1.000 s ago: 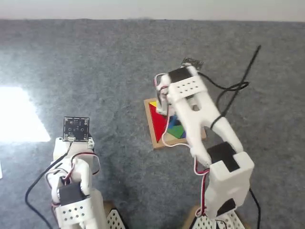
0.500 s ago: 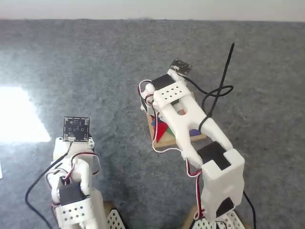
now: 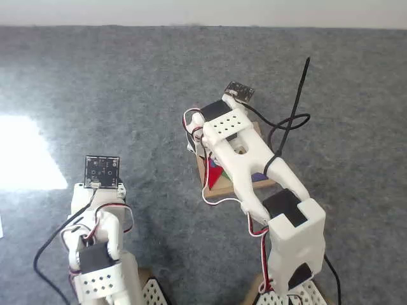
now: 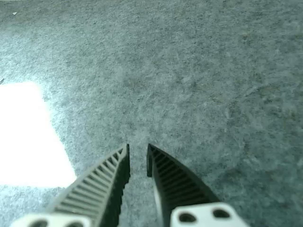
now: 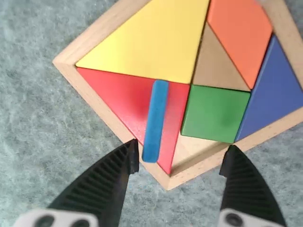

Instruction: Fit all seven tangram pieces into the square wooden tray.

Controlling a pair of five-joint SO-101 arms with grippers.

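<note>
Right arm (image 3: 251, 162) hangs over the wooden tray (image 3: 222, 189) in the high view, the left gripper (image 4: 137, 153) in its wrist view hovers barely apart over grey felt (image 4: 199, 71), and the right gripper (image 5: 182, 150) in its own view gapes wide and empty above the tray's corner, a blue piece (image 5: 155, 120) standing on edge on the red triangle (image 5: 123, 97) just off one fingertip.

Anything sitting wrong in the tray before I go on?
Yes. The light blue piece stands on its edge on top of the red triangle instead of lying flat in the tray. Next to it, a triangular gap between the red triangle, the green square and the rim is unfilled.
</note>
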